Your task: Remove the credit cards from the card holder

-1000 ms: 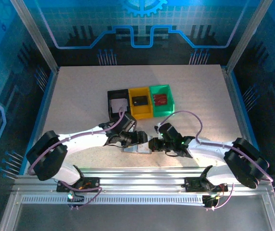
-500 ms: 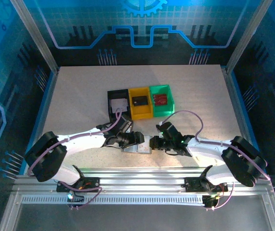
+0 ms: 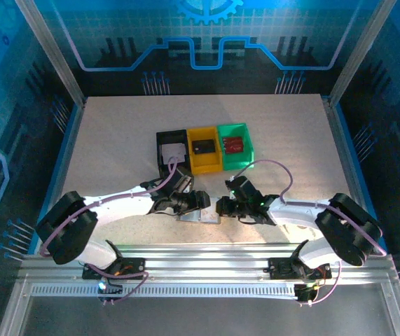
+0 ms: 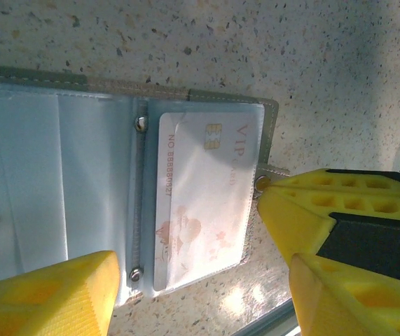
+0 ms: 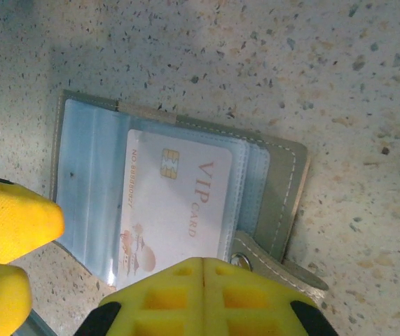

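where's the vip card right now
In both wrist views the VIP card sits in a clear sleeve of the open card holder, beside its snap tab, on the table.

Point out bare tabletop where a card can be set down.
Free: the speckled table left of the black plastic bin, right of the green plastic bin, and behind the bins. Crowded: the near centre, where left fingers and right fingers meet over the open grey card holder.

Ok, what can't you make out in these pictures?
- Top view: card holder mostly hidden beneath the left hand and right hand.
- Left wrist view: holder's left side cut off by the frame edge.
- Right wrist view: card's lower edge behind the right hand.
- Top view: cards in the bins too small to read.
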Available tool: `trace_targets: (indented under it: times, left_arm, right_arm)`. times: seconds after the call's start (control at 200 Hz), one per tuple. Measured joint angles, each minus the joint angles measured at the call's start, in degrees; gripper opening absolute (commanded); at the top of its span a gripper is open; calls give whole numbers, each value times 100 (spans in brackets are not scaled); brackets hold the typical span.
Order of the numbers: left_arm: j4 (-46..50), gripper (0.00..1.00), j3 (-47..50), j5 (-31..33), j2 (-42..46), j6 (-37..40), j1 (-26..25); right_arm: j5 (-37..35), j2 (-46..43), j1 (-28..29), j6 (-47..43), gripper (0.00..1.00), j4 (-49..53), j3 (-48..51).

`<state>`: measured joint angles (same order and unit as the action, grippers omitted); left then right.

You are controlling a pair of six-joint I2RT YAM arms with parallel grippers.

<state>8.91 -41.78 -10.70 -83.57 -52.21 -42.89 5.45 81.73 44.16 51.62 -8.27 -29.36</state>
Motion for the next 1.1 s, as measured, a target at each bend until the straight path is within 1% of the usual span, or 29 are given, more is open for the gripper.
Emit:
trace_targets:
  times: [0.475,1.101]
  left_arm:
    - [-70,60,59,-2,-7,-2,0]
    - [-118,55,57,-2,-232,0,0]
  right_arm:
    - [72,166,-48,2,0,-254,0]
    - [76,-20,-85,-4,0,-225,15]
